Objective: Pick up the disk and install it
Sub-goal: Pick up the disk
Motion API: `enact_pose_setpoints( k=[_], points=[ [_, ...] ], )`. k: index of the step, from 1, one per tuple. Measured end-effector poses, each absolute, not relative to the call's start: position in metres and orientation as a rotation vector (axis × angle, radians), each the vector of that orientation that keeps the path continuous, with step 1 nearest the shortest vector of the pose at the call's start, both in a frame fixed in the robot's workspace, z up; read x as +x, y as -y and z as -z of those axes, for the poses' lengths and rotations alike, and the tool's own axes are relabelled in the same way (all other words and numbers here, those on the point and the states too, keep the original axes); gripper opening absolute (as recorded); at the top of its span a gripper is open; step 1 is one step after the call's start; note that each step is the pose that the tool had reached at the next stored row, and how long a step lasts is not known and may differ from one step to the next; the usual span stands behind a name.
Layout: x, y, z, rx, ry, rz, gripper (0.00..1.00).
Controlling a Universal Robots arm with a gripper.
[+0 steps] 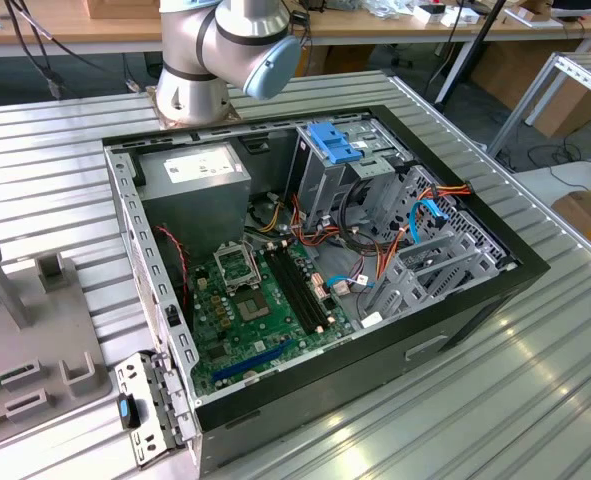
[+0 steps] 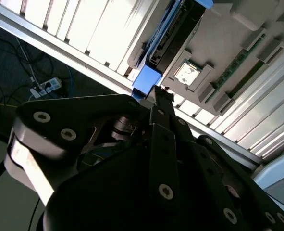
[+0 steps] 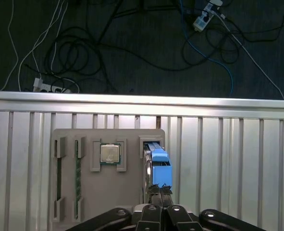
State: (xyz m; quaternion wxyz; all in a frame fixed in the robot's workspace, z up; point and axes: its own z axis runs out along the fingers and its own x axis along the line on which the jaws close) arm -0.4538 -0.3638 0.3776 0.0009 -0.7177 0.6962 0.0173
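The hand's black linkages fill the near part of both wrist views, and the hand (image 3: 159, 192) (image 2: 158, 95) has its fingers drawn close together, tips right at the near end of the disk (image 3: 160, 166) (image 2: 146, 81); whether they actually pinch its blue carrier I cannot tell. The disk stands on edge in a slot along one side of a grey tray (image 3: 132, 192) (image 2: 228, 33), just beside the pocket holding a processor chip (image 3: 110, 154) (image 2: 186, 73). The tray lies on the ribbed metal surface (image 3: 228, 159), near the edge that drops to a floor strewn with cables (image 3: 108, 48). In the exterior view an open computer case (image 1: 515, 265) lies in the middle of the surface, the arm's base (image 1: 190, 95) near the far edge behind it
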Motion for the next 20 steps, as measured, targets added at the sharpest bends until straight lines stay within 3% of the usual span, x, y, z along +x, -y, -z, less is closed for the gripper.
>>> enact_pose_setpoints(
  k=[13,15,16,19,20],
  points=[
    [-0.4561,0.3635,-0.3676,-2.296,-2.133,-0.044,0.11],
    [-0.4561,0.3635,-0.3675,-2.297,-2.132,-0.044,0.30],
    [-0.4561,0.3635,-0.3674,-2.297,-2.132,-0.044,0.30],
    [-0.4561,0.3635,-0.3672,-2.298,-2.131,-0.044,0.48],
    [-0.4561,0.3635,-0.3672,-2.298,-2.131,-0.044,0.48]
  ],
)
